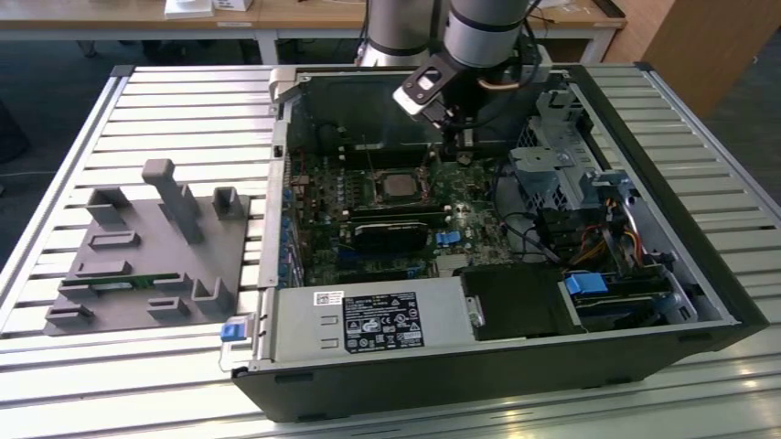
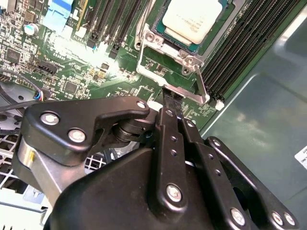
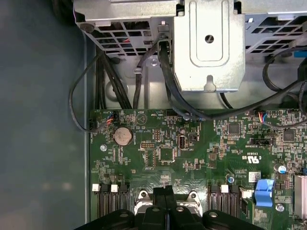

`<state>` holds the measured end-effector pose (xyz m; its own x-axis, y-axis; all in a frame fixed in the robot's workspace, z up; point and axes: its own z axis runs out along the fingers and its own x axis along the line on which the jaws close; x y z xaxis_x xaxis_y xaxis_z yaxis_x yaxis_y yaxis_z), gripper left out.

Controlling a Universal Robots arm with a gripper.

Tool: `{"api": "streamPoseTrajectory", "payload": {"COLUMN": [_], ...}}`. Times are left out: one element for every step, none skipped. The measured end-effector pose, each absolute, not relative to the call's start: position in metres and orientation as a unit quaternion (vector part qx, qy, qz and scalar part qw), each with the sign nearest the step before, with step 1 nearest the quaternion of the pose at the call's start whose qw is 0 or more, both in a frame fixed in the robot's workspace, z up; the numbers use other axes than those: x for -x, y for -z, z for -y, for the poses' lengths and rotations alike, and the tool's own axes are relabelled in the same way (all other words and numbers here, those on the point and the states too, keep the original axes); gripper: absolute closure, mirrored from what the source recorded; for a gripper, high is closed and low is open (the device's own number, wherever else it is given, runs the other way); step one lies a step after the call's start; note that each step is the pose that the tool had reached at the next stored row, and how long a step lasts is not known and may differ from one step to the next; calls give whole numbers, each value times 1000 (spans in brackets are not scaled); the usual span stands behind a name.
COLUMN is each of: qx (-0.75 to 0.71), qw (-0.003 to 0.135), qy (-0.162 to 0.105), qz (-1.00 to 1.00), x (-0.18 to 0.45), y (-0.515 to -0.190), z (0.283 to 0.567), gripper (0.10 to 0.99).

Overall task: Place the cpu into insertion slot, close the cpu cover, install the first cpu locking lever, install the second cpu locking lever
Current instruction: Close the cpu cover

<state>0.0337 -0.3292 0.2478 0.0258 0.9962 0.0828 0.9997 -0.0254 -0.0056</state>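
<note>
in the exterior view the black gripper (image 1: 458, 151) hangs inside the open dark computer case (image 1: 488, 375). it is over the green motherboard (image 1: 482, 219), just beside the small square cpu with silvery-grey top (image 1: 397, 186), on the exterior view's right of it. a white label with dark print (image 1: 372, 320) sits on the grey box at the case's near edge.

in the second wrist view the gripper is clenched, and nothing is seen between its fingers (image 2: 168, 139). the tips stand at the edge of the thin silvery sheet-metal cpu cover (image 2: 144, 45), which stands open beside the cpu. the cpu carries faint print and is cut off by the picture edge.

in the first wrist view the closed fingers hide what lies under them. a round silver coin battery (image 3: 123, 135) lies near the motherboard's edge.
</note>
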Motion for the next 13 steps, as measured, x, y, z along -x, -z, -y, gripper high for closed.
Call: {"api": "streamPoseTrajectory", "payload": {"qx": [715, 715, 715, 715, 716, 715, 715, 715, 715, 715, 715, 715, 715], "qw": [31, 31, 31, 31, 31, 31, 31, 31, 31, 31, 31, 31, 31], "qy": [28, 28, 28, 28, 28, 28, 28, 28, 28, 28, 28, 28, 28], "qz": [697, 697, 697, 697, 697, 697, 697, 697, 697, 697, 697, 697, 697], "x": [-33, -32, -31, -30, -30, -29, -28, -27, -27, -26, -25, -24, -24], "y": [-248, -248, -248, -248, -248, -248, -248, -248, -248, -248, -248, -248, -248], "z": [329, 329, 329, 329, 329, 329, 329, 329, 329, 329, 329, 329, 329], "gripper": [980, 980, 980, 980, 980, 980, 980, 980, 980, 980, 980, 980, 980]}}
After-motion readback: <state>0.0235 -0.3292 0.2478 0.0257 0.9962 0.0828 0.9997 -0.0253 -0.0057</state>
